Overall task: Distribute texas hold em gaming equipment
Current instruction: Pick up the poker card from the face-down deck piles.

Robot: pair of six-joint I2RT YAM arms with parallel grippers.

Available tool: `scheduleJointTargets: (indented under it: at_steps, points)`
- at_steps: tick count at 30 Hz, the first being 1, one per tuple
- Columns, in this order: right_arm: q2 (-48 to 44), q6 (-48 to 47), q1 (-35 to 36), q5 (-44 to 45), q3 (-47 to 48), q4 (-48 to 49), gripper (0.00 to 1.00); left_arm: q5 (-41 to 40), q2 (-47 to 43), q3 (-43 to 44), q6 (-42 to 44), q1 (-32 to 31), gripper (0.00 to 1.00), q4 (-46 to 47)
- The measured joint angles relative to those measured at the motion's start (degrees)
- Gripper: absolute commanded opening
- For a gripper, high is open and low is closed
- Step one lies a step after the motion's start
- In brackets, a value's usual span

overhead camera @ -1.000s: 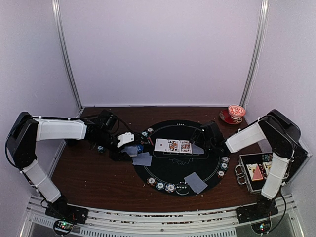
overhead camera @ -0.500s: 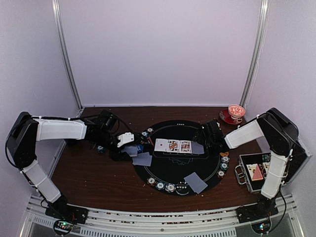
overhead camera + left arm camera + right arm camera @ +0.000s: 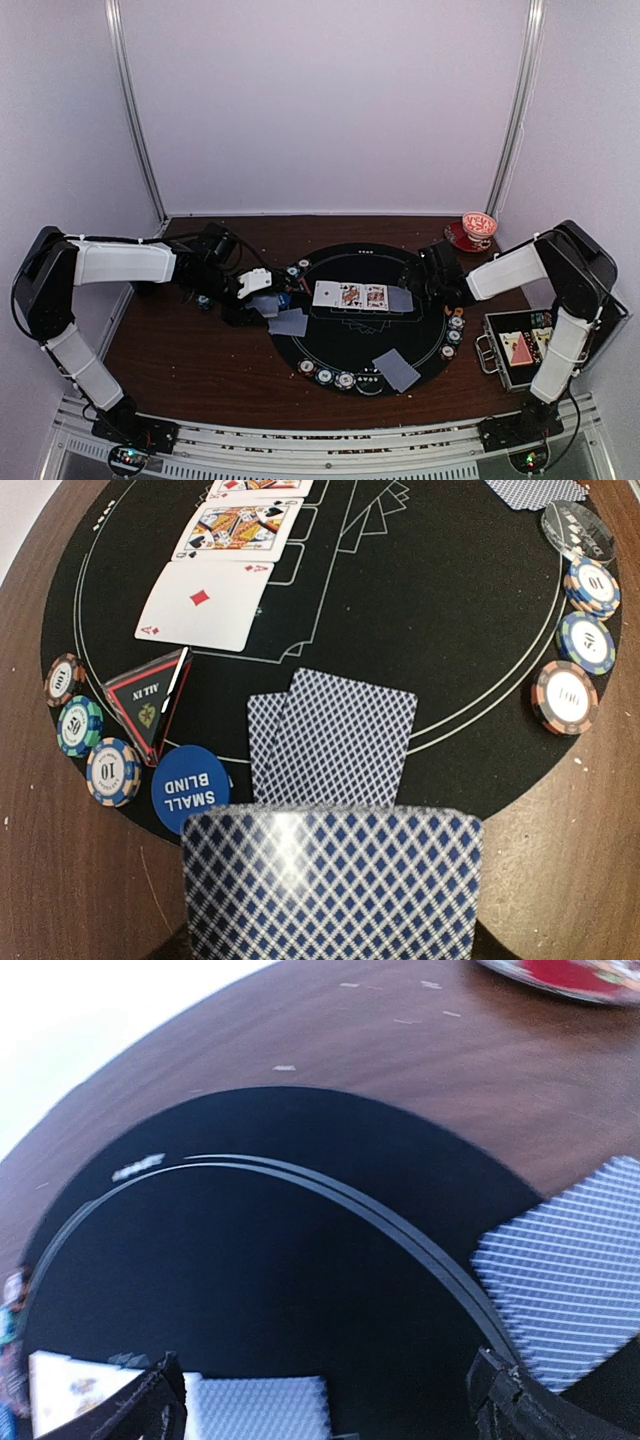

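While the left gripper [image 3: 265, 298] is clamped on a blue-backed card [image 3: 330, 880], the right gripper [image 3: 325, 1400] hangs over the black mat [image 3: 250, 1260] with its fingers [image 3: 150, 1400] wide apart.

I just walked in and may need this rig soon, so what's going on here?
Two robot arms are setting out a poker game on a round black mat. The left gripper holds blue-backed cards at the mat's left edge, close to a face-down pair lying there. The right gripper hovers open and empty over the mat's far right side. Face-up cards lie in the centre, and chips sit around the rim.
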Motion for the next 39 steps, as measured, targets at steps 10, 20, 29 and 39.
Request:
scheduleJointTargets:
  at_steps: [10,20,29,39]
  points:
    - [-10.99,-5.07,5.20,-16.52,-0.81,9.05,1.00,0.00,0.33,0.59,0.00,0.00,0.61,0.00]
    - [0.22,-2.75,16.33,-32.54,3.89,19.32,0.99,0.07,0.33,0.59,0.02,-0.02,0.61,-0.02]
    - [14.86,4.31,19.41,-39.82,14.84,25.73,0.92,0.04,0.28,0.59,0.07,-0.61,0.61,0.00]
    - [21.79,8.94,21.18,-44.37,22.12,27.98,0.82,-0.07,-0.70,0.42,0.09,-1.16,0.61,0.04]
